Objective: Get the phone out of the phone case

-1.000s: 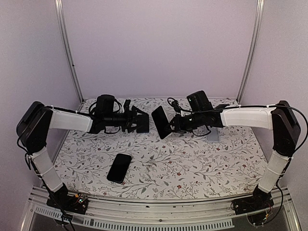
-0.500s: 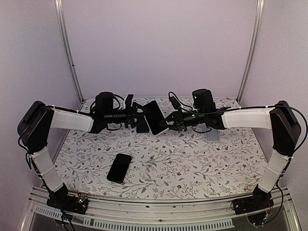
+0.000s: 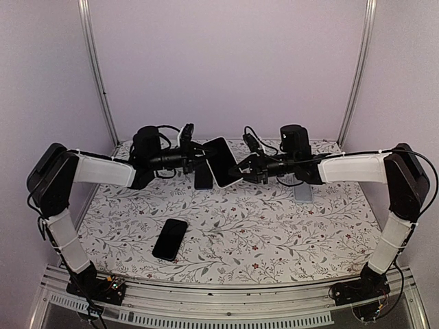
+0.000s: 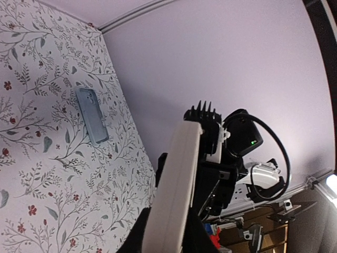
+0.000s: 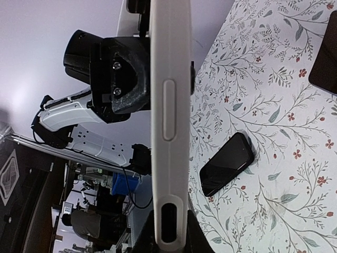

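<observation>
The phone (image 3: pixel 218 160) sits dark-screened in its white phone case (image 3: pixel 227 179), held in the air above the back of the table between both arms. My left gripper (image 3: pixel 199 158) is shut on the case's left end. In the left wrist view the case's white edge (image 4: pixel 176 184) runs up from my left gripper (image 4: pixel 168 234), with a dark finger on either side. My right gripper (image 3: pixel 239 170) is shut on the other end. In the right wrist view the case's side (image 5: pixel 169 105), with its button, rises from my right gripper (image 5: pixel 169 234).
A bare black phone (image 3: pixel 170 238) (image 5: pixel 226 164) lies on the flowered tablecloth at the front left. A dark flat thing (image 3: pixel 204 180) lies under the held case. A grey case (image 3: pixel 302 192) (image 4: pixel 91 122) lies at the back right. Metal frame posts (image 3: pixel 96 68) stand at both back corners.
My right arm raised the cased phone and turned it. My left gripper, open a second ago, has closed on the case's left end.
</observation>
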`<state>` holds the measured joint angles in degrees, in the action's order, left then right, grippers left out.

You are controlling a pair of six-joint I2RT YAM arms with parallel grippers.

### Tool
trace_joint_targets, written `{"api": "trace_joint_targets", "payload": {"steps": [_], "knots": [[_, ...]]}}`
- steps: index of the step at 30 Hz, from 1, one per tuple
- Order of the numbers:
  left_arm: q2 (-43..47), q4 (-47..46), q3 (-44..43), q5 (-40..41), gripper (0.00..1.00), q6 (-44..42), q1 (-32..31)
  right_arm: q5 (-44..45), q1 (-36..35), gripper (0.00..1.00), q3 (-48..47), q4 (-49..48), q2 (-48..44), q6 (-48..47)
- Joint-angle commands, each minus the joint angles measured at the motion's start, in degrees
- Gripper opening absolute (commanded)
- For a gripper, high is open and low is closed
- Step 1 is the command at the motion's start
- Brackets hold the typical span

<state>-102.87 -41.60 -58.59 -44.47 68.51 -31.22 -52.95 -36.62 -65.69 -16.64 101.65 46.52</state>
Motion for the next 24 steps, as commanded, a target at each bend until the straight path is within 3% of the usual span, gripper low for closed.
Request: {"api": "trace_joint_targets", "payload": {"steps": [1, 3, 8, 11, 17, 24], "knots": [[-0.8, -7.1, -0.3, -1.1, 0.06, 2.0, -0.9, -1.8, 0.4, 0.06, 1.1, -5.0, -2.1, 0.5], [-0.9, -8.7, 0.2, -0.9, 0.0, 3.0, -1.0, -1.1, 0.4, 0.16, 1.7, -5.2, -2.4, 0.3], [-1.3, -14.2, 1.9, 0.0, 0.0, 7.3, -1.2, 0.6, 0.4, 0.46, 3.3, -5.4, -3.3, -0.7], [-1.9, -19.3, 3.0, 1.3, 0.0, 10.7, -1.2, 1.0, 0.4, 0.56, 3.9, -5.2, -3.9, -1.2], [-2.3, -25.2, 4.7, 4.3, 0.0, 15.4, -1.1, 2.8, 0.4, 0.6, 6.4, -5.2, -6.0, -2.1], [-1.3, -24.9, 5.5, 7.4, 0.0, 17.1, -1.3, 5.9, 0.3, 0.68, 8.3, -4.4, -8.7, -3.6]]}}
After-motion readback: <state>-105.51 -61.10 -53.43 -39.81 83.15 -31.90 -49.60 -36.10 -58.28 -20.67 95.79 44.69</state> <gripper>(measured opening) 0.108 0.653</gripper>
